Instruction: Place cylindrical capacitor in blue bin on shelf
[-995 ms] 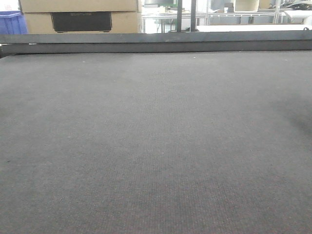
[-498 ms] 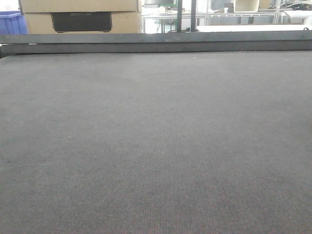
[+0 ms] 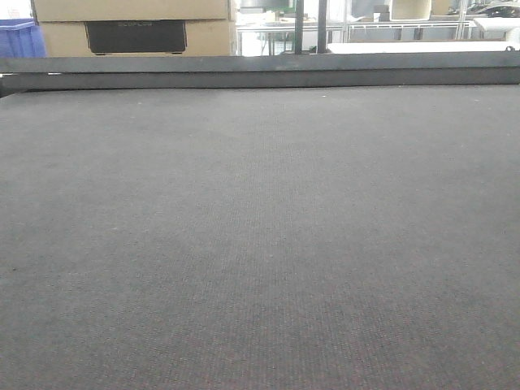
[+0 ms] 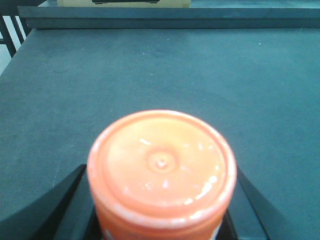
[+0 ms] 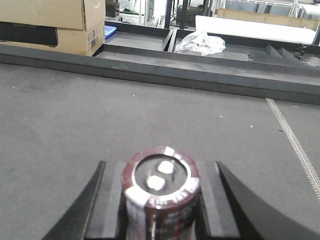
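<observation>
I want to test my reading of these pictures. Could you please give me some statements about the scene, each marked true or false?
1. The right claw holds the cylindrical capacitor between its fingers. True.
2. The container in the left claw has a blue cap. False: its cap is orange.
3. The front view shows both arms above the grey mat. False: no arm appears in that view.
4. In the right wrist view, a crumpled plastic bag lies beyond the far rail of the table. True.
</observation>
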Robot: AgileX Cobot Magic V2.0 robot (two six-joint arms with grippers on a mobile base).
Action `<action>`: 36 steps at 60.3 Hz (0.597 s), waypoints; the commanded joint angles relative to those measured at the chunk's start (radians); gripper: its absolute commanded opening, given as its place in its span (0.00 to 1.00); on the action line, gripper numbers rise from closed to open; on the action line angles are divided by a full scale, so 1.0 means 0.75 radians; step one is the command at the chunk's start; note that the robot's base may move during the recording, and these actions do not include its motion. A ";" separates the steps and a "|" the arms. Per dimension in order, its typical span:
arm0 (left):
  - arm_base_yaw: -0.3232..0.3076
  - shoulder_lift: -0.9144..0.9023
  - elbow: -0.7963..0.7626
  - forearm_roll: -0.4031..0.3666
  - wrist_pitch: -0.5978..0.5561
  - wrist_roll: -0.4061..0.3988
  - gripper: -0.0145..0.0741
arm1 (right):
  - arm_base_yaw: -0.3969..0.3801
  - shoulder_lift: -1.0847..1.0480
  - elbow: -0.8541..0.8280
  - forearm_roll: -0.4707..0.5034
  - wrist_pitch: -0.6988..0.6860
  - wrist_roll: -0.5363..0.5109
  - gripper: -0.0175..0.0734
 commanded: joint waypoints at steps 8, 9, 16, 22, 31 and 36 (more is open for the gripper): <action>-0.011 -0.008 0.000 0.001 -0.019 0.000 0.04 | 0.000 -0.006 -0.012 0.002 -0.015 -0.003 0.01; -0.011 -0.008 0.000 0.001 -0.019 0.000 0.04 | 0.000 -0.006 -0.012 0.002 -0.015 -0.003 0.01; -0.011 -0.008 0.000 0.001 -0.021 0.000 0.04 | 0.000 -0.006 -0.012 0.002 -0.015 -0.003 0.01; -0.011 -0.008 0.000 0.001 -0.021 0.000 0.04 | 0.000 -0.006 -0.012 0.002 -0.015 -0.003 0.01; -0.011 -0.008 0.000 0.001 -0.021 0.000 0.04 | 0.000 -0.006 -0.012 0.002 -0.015 -0.003 0.01; -0.011 -0.008 0.000 0.001 -0.021 0.000 0.04 | 0.000 -0.006 -0.012 0.002 -0.015 -0.003 0.01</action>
